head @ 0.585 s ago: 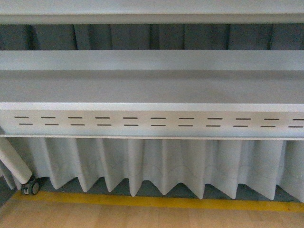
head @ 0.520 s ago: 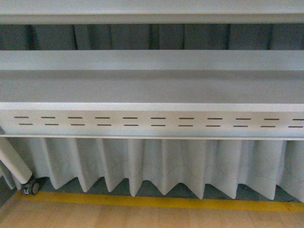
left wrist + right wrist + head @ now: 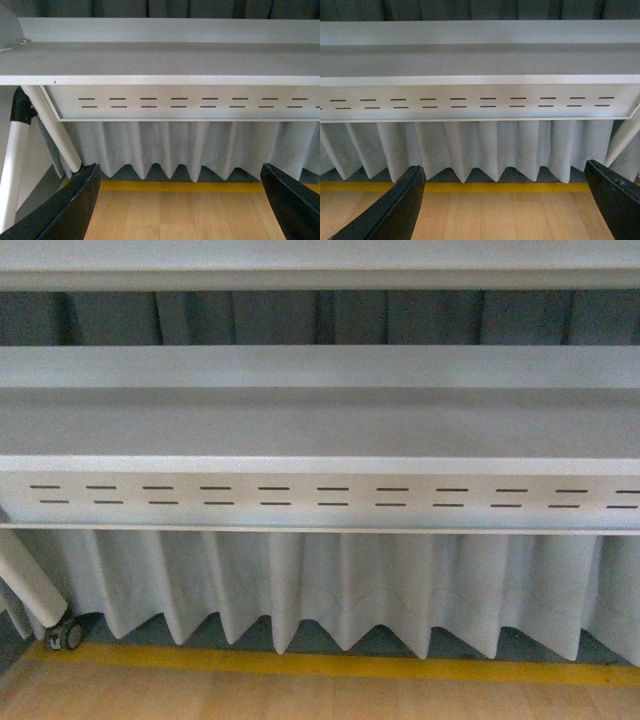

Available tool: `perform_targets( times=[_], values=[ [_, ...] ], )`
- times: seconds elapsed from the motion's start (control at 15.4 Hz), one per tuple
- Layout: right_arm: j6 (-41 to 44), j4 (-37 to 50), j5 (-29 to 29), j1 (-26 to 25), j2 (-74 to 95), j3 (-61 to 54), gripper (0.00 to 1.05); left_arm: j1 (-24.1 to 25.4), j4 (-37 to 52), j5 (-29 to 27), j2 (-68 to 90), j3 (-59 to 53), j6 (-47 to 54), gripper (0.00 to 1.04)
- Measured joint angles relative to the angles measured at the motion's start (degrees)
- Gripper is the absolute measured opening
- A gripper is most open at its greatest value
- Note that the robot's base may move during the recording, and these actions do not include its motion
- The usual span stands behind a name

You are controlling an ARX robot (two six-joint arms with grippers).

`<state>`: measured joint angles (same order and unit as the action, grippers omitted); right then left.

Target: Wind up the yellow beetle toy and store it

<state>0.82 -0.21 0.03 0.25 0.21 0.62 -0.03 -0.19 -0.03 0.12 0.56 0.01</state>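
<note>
Holding nothing: left end effector (image 3: 180, 167) and right end effector (image 3: 503, 166) both spread wide. We see a white shelf (image 3: 320, 425) ahead of and above them. We cannot tell where the yellow beetle toy is.

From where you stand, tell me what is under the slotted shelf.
A pleated white curtain hangs under the shelf, above a yellow floor stripe; a small wheel shows at its left. The curtain covers whatever lies behind it.

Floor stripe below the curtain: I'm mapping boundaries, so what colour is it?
Yellow; the stripe shows best in the front view.
</note>
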Motion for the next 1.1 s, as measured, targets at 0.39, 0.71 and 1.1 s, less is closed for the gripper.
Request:
perform_targets(
  times=[0.39,0.71,1.1],
  values=[
    [0.0,0.0,0.0,0.0,-0.02,0.0,0.98,0.0,0.0,0.0,0.0,0.0,0.02,0.98],
    [0.0,0.0,0.0,0.0,-0.02,0.0,0.98,0.0,0.0,0.0,0.0,0.0,0.0,0.98],
    [0.0,0.0,0.0,0.0,0.0,0.0,0.98,0.0,0.0,0.0,0.0,0.0,0.0,0.98]
  ],
)
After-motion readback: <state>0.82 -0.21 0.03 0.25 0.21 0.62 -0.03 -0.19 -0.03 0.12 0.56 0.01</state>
